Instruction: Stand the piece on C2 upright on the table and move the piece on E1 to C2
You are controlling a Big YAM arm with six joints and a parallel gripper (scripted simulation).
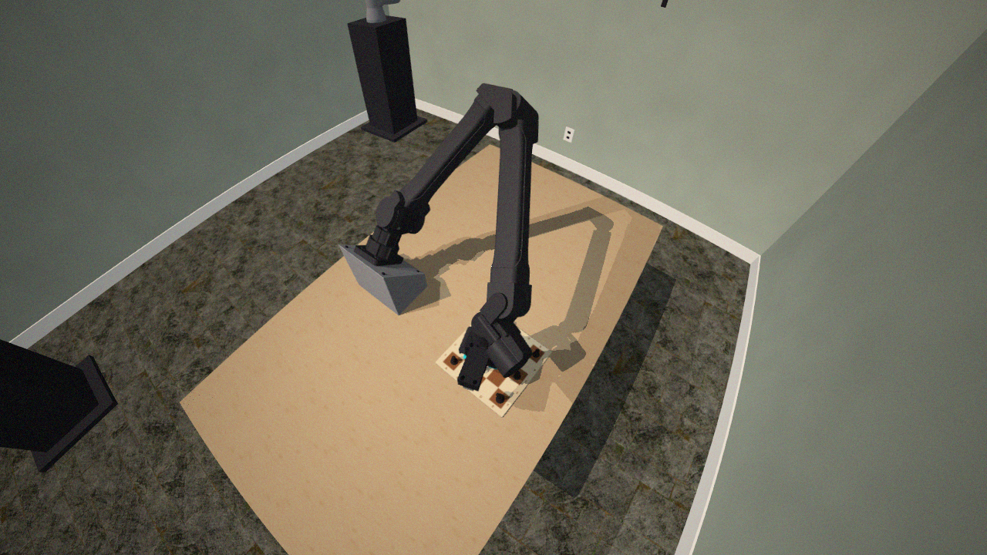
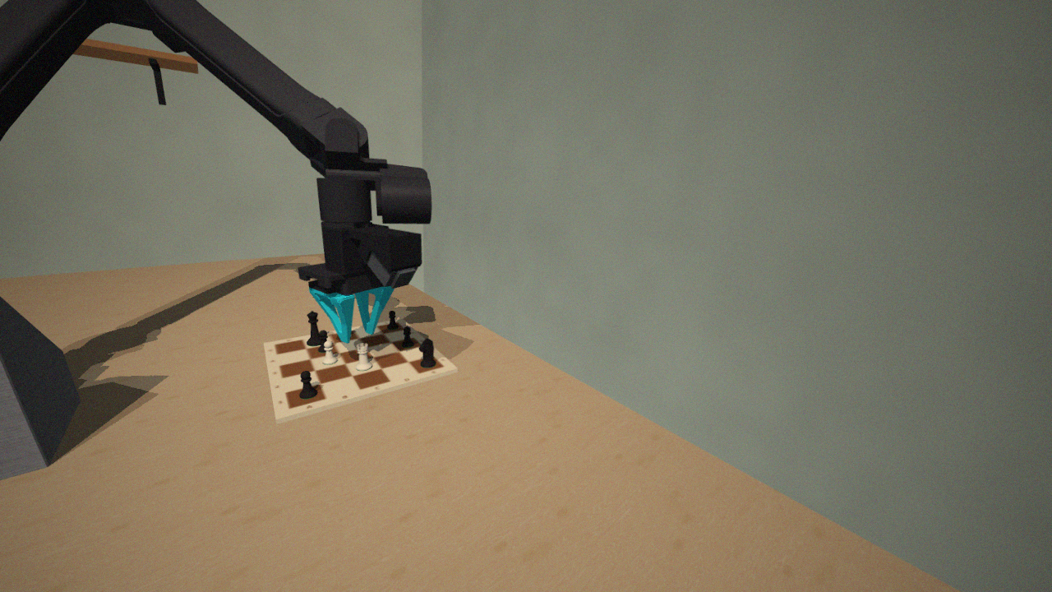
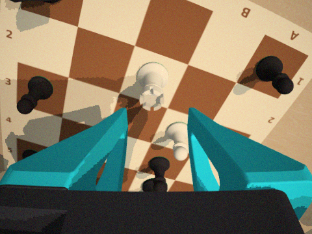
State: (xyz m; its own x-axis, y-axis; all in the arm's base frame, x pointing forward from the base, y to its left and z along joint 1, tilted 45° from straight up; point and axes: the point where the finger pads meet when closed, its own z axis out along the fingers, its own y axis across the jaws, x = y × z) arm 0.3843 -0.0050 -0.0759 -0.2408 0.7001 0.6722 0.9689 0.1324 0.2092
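Observation:
The small chessboard (image 2: 352,401) (image 1: 506,408) lies on the wooden table (image 2: 514,478). A white rook (image 3: 152,80) (image 2: 362,355) stands upright on C2. A black piece (image 2: 427,353) stands on E1, at the board's corner. My gripper (image 3: 157,117) (image 2: 357,337) is open and empty, with its teal fingers pointing down over the board. It hovers just behind the rook on the row 3 side, its fingertips about level with the rook's top. In the top view the wrist hides the fingers.
A white pawn (image 3: 178,139) (image 2: 329,350) stands between the fingers on B3, with a black pawn (image 3: 158,169) just behind it. Black pawns stand on A1 (image 3: 270,71) (image 2: 307,384) and E3 (image 3: 35,91). More black pieces stand at the board's far side. The arm's grey base (image 1: 382,276) is on the table.

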